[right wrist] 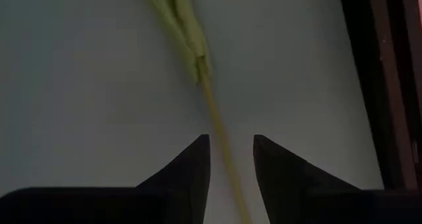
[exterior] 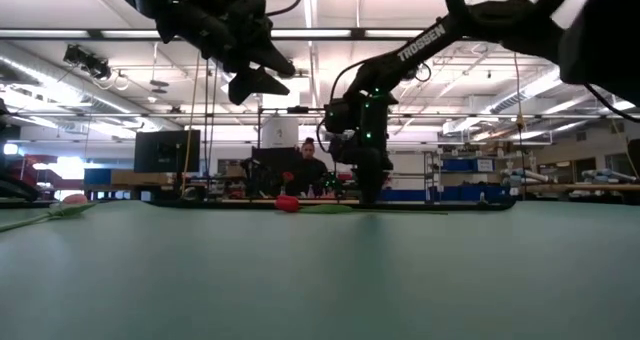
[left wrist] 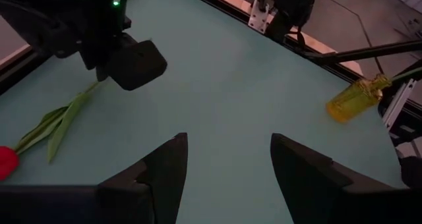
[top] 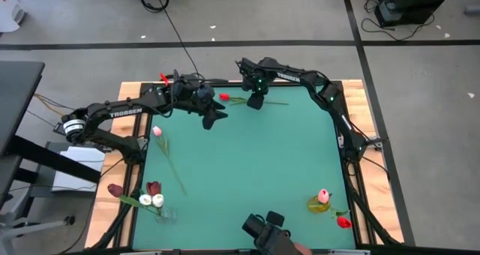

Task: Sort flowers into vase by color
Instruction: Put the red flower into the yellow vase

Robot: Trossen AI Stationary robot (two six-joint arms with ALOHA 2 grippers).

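A red tulip [top: 223, 97] lies flat near the table's far edge, its green stem [right wrist: 214, 118] pointing toward the right. My right gripper [right wrist: 231, 140] is down at the table over that stem, open, with one finger on each side of it and not closed on it. My left gripper [top: 215, 118] hovers open, well above the table [exterior: 262, 80], just left of the red head [left wrist: 5, 161]. A pink tulip [top: 157, 131] lies on the mat at the left. The clear vase [top: 163, 212] holds maroon and white heads. The yellow vase [top: 319, 204] holds a pink one.
A red flower [top: 343, 221] also stands in the yellow vase [left wrist: 353, 99] at the near right corner. A black camera mount [top: 262, 229] stands at the near edge. The green mat's middle [top: 255, 165] is bare. A person [exterior: 308, 165] is in the room beyond the far edge.
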